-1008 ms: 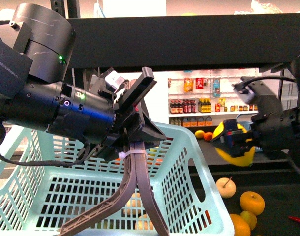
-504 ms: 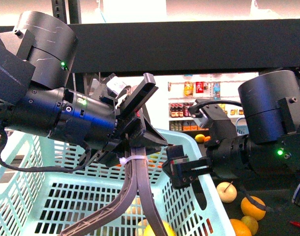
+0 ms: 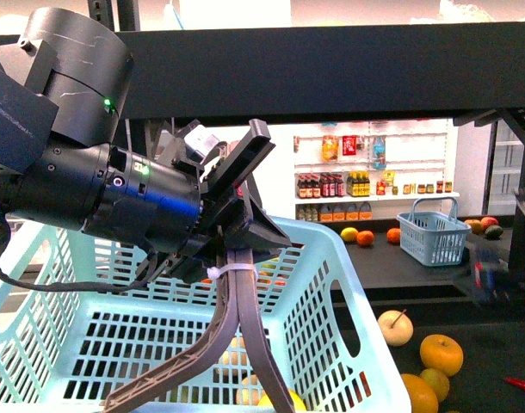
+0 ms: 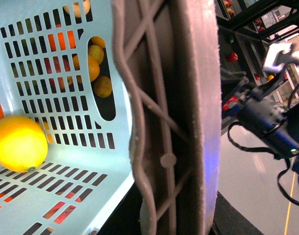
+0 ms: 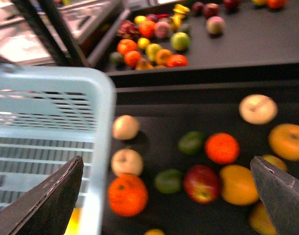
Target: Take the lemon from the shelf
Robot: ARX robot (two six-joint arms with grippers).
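The lemon (image 4: 18, 143), bright yellow, lies on the floor of the pale blue basket (image 4: 66, 73). Its top also shows low in the front view (image 3: 277, 401). My left gripper (image 3: 241, 234) is shut on the basket's brown handles (image 3: 237, 318), which are tied together, and holds the basket up in front of the black shelf (image 3: 348, 69). The handle fills the middle of the left wrist view (image 4: 164, 122). My right gripper (image 5: 169, 196) is open and empty, above the shelf's dark deck (image 5: 188, 103) beside the basket's rim (image 5: 103, 147). In the front view it is only a blur at the right edge (image 3: 503, 280).
Loose fruit lies on the deck right of the basket: an orange (image 5: 127, 195), a red apple (image 5: 201, 183), green fruit (image 5: 191, 142), pale round fruit (image 5: 258, 108) and orange citrus (image 3: 441, 354). A second blue basket (image 3: 432, 237) stands further back. White product shelves are far behind.
The right gripper carried the lemon left to the basket, let it go and drew back to the right edge. The lemon now lies in the basket. The left arm barely moved.
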